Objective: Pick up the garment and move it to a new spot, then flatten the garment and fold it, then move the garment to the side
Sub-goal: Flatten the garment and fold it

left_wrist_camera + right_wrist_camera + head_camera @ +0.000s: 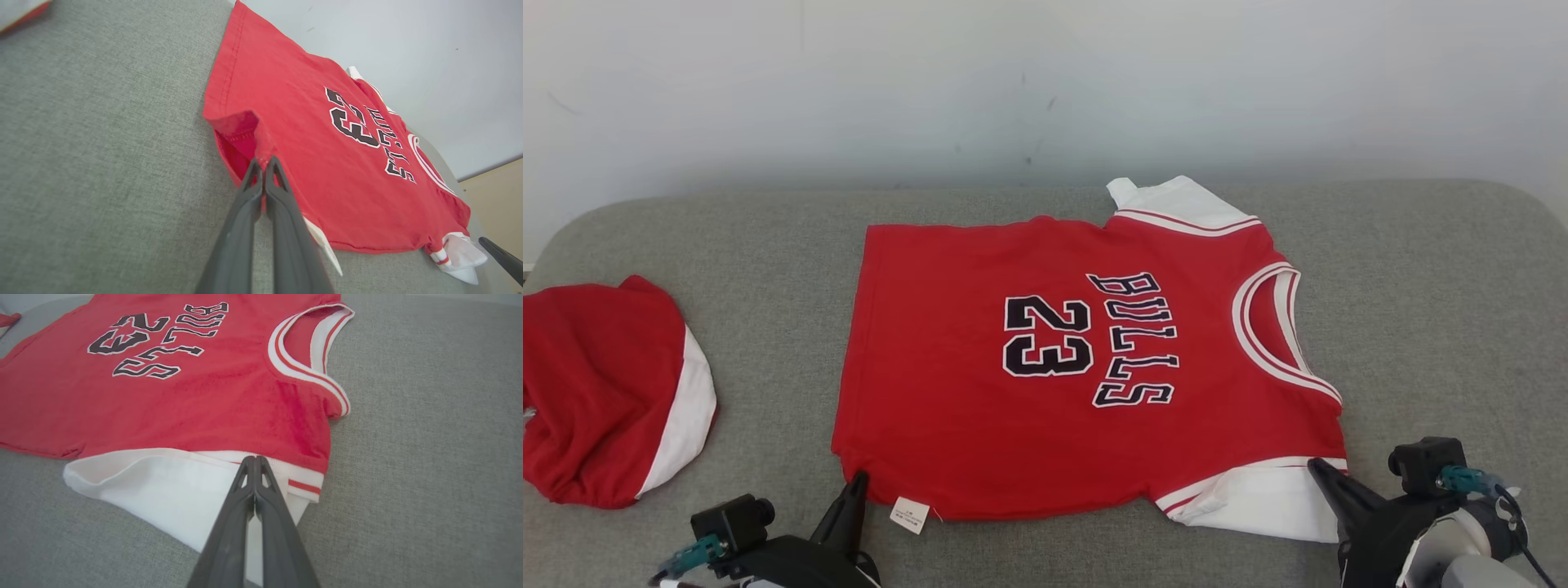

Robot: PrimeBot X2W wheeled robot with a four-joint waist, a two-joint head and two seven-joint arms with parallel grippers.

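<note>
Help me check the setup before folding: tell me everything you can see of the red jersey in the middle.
The red jersey is soft knit, printed BULLS 23 in black edged white, with white sleeves and striped neck trim. It lies spread flat on the grey fabric surface, neck toward the robot's right, a white tag at its near hem. The left pincer pinches the near hem corner, lifting it; the right pincer is closed on the near sleeve's seam.
</note>
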